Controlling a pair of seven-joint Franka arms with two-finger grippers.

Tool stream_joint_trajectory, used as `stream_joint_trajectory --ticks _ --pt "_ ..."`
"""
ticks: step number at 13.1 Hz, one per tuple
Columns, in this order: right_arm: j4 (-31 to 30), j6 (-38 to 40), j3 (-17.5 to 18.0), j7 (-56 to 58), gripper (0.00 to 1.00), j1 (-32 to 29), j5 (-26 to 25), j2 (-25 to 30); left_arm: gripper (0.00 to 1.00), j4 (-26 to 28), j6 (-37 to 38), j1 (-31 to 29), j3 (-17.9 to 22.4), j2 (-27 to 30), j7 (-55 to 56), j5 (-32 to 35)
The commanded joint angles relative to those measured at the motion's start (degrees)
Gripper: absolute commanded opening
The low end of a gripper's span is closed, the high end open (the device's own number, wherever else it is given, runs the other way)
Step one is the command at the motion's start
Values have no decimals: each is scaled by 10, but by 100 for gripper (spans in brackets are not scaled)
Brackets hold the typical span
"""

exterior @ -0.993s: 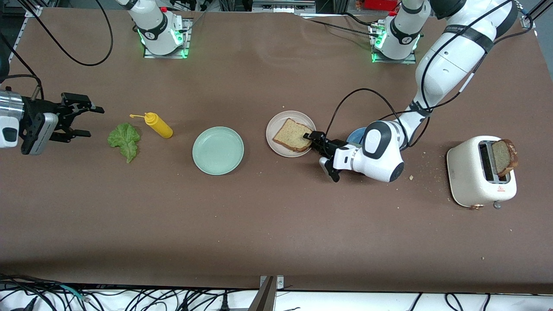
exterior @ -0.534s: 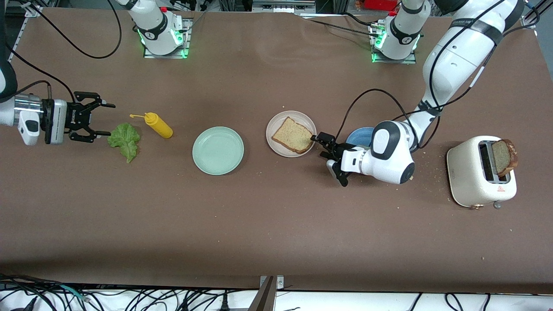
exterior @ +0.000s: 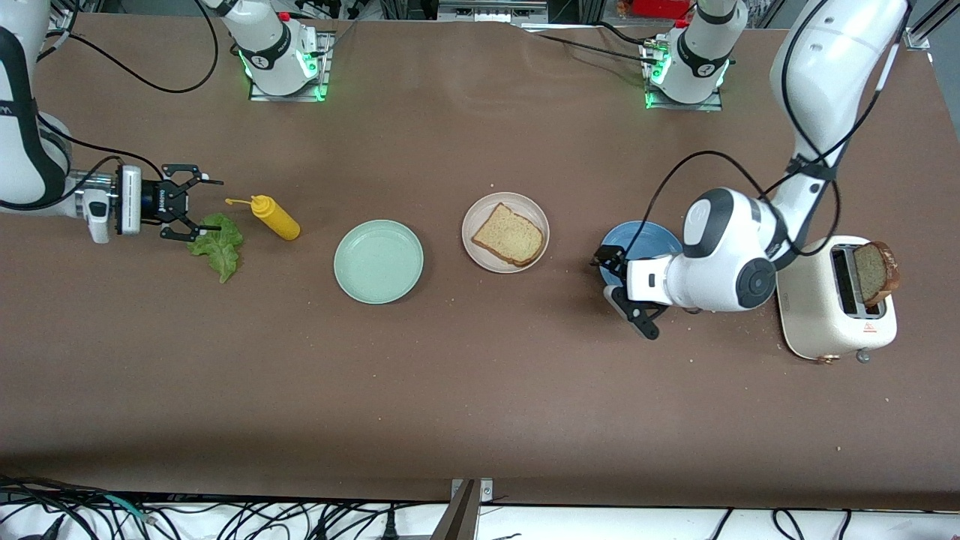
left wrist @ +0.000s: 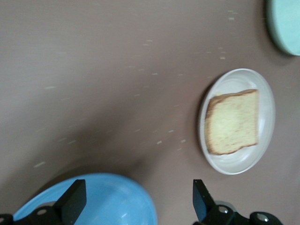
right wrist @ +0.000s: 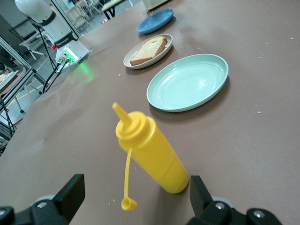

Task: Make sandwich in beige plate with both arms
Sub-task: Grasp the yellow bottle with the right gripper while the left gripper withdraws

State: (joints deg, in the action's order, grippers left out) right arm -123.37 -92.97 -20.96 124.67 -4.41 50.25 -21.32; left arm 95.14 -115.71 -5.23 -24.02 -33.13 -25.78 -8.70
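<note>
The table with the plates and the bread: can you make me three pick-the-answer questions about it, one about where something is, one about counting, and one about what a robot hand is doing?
1. Where is the bread slice that lies flat?
A. on the beige plate
B. on the mint-green plate
C. on the blue plate

2. How many plates are on the table?
A. two
B. three
C. four

3. What is the right tool doing?
A. squeezing the yellow bottle
B. holding bread
C. open at the lettuce leaf, holding nothing

Answers:
1. A: the front view shows the slice inside the beige plate's rim.
2. B: beige, mint-green and blue plates sit in a row.
3. C: its fingers are spread at the leaf's edge, with nothing between them.
</note>
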Motion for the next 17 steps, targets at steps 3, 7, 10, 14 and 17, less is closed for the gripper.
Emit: stream_joint_trajectory --ticks 3,7,10,14,17 --pt "-38 8 2 92 99 -8 62 -35 100 -19 107 -6 14 125 169 171" --pt "-36 41 5 167 99 -3 133 -105 100 -9 103 39 130 238 204 172" --pt "-36 45 7 167 99 -3 135 -118 100 29 110 41 176 285 213 68" --pt "-36 64 7 176 97 -3 156 -141 100 41 156 47 180 317 251 80" --pt "-33 62 14 176 89 -2 170 -142 100 56 157 47 174 331 253 127"
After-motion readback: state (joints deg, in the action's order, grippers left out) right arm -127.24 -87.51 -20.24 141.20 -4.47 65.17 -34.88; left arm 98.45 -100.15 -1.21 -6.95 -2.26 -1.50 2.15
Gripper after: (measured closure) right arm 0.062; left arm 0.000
